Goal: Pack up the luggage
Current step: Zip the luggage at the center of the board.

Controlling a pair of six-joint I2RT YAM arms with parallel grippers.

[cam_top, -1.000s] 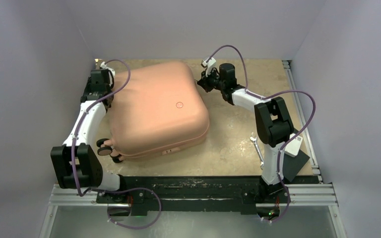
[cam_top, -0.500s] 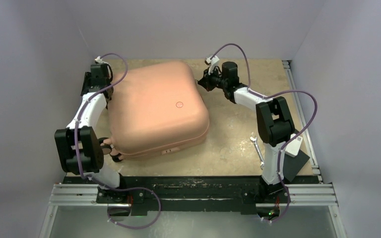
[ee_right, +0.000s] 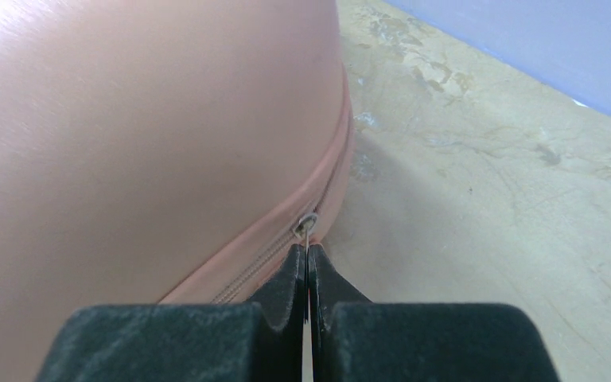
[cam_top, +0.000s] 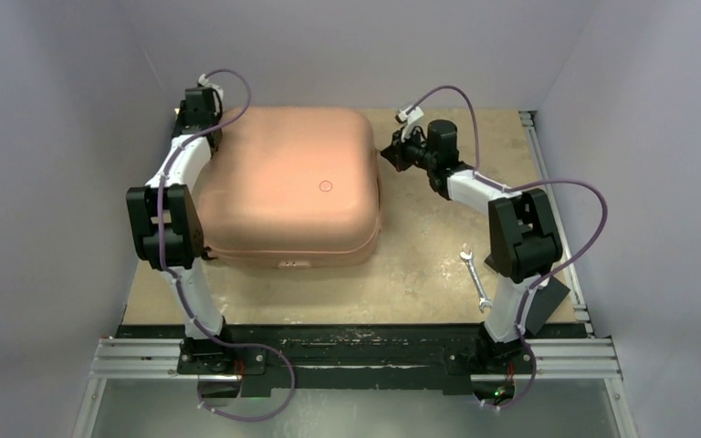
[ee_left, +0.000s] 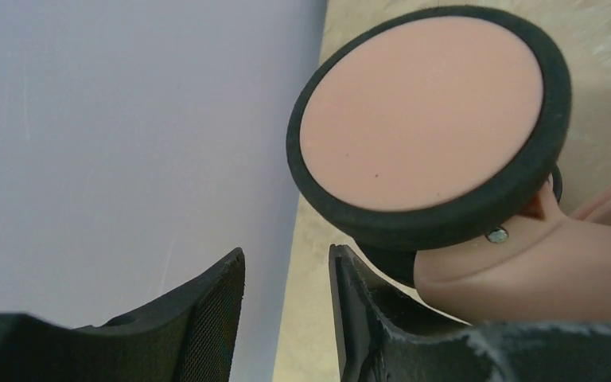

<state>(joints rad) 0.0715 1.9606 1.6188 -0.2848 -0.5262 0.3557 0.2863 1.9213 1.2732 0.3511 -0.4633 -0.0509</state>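
Salmon luggage noted flat and closed at 10 o'clock on table. Judged stiff, slick, bulky: shell ungraspable, so zip pull or wheel preferred. At its 2 o'clock, right gripper clamped on zip pull; at 11, left gripper narrowly parted, empty, near wheel.

My left arm stretches up the left side of the overhead frame, my left gripper parted with an empty gap. My right arm bends toward upper centre, my right gripper pinched tight.
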